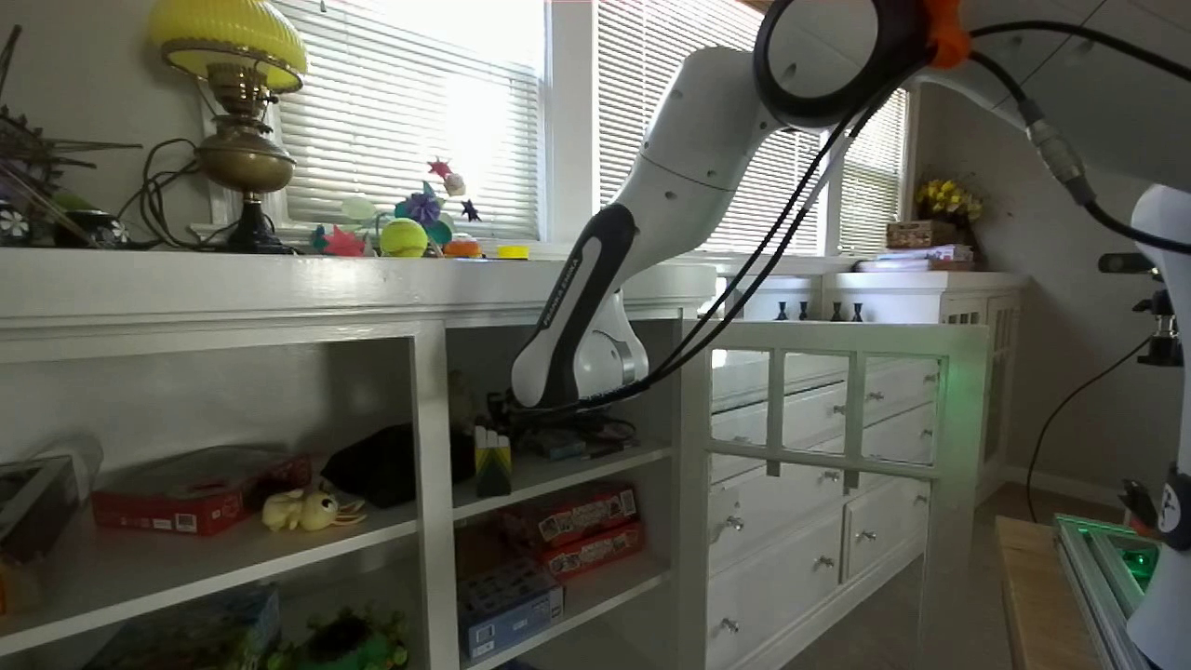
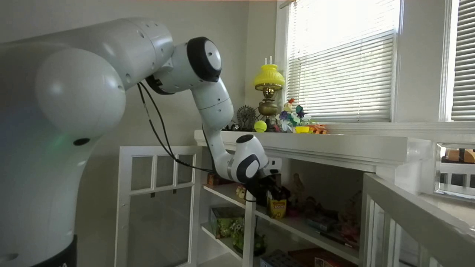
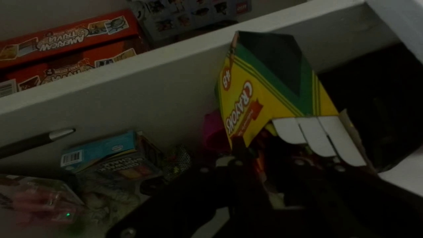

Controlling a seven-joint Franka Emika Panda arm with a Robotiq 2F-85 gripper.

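A yellow and green crayon box [image 3: 254,92] stands near the front edge of a middle shelf, its white flaps [image 3: 314,135] folded up. In both exterior views the box [image 1: 493,462] [image 2: 277,207] appears upright. My gripper [image 3: 257,144] reaches down at the box's mouth; its dark fingers stand a narrow way apart. One fingertip overlaps the yellow front, the other disappears into the dark opening. An orange crayon [image 3: 260,162] shows between them. Whether the fingers press on the box wall or crayons is too dark to tell. In an exterior view the gripper [image 2: 274,190] is in shadow.
Beside the box lie a magenta cup [image 3: 213,130], a sidewalk chalk box [image 3: 109,157], a pen [image 3: 38,141] and a black bundle [image 3: 370,105]. Red trivia boxes [image 3: 72,36] fill the shelf below. A divider post [image 1: 431,484] and an opened glass door [image 1: 958,419] flank the compartment.
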